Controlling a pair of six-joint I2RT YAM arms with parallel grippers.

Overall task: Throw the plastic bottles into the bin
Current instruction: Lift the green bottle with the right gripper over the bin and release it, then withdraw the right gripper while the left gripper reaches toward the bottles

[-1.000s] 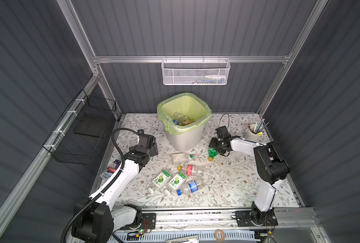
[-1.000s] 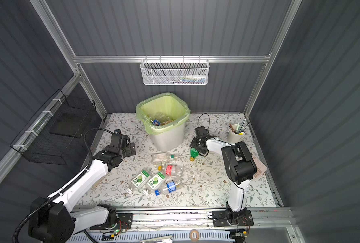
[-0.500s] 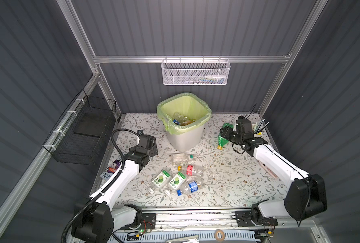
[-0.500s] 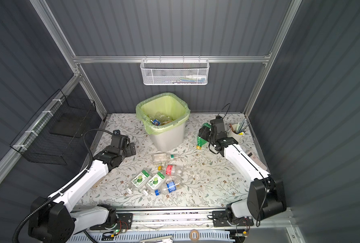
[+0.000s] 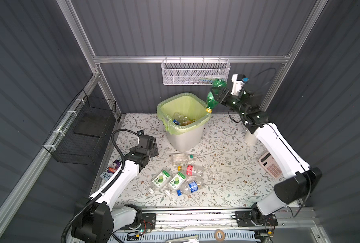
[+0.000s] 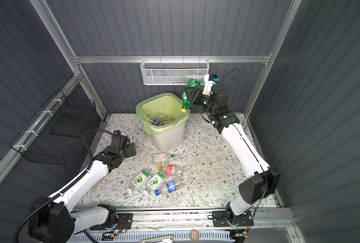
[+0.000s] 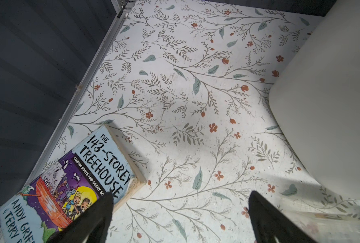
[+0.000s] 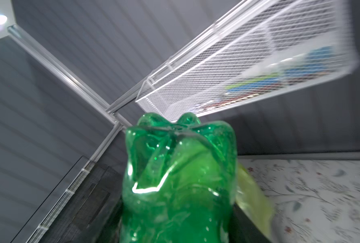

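Right gripper [image 5: 218,96] first: its fingers are clamped either side of the green bottle [image 5: 214,92]. The bottle is up in the air, tipped cap-down, with the yellow cap [image 5: 208,109] right at the right-hand edge of the bin [image 5: 183,138]. From the wrist camera the bottle's ridged base [image 8: 175,147] fills the view, and the white mesh basket [image 8: 248,69] hangs on the back wall behind it. Inside the light-green bag [image 5: 164,109] a few binned bottles [image 5: 180,120] lie in a heap. Over to the left gripper [image 7: 181,194]: its fingers [image 7: 90,218] are spread wide, with nothing between them, hovering over the flowered table [image 7: 175,94]. A paperback book [image 7: 80,172] lies by the wall to one side and the bin's pale wall is on the other. In front of the bin, five bottles lie on their sides. There's a clear bottle with a green cap [image 5: 181,157] nearest the bin and a red-labelled bottle [image 5: 192,170] just in front of it. Then come two green-labelled bottles [image 5: 160,178] side by side, and a blue-labelled bottle [image 5: 190,186] just beside them. A calculator [image 5: 270,167] sits well off to the right, by the right arm.
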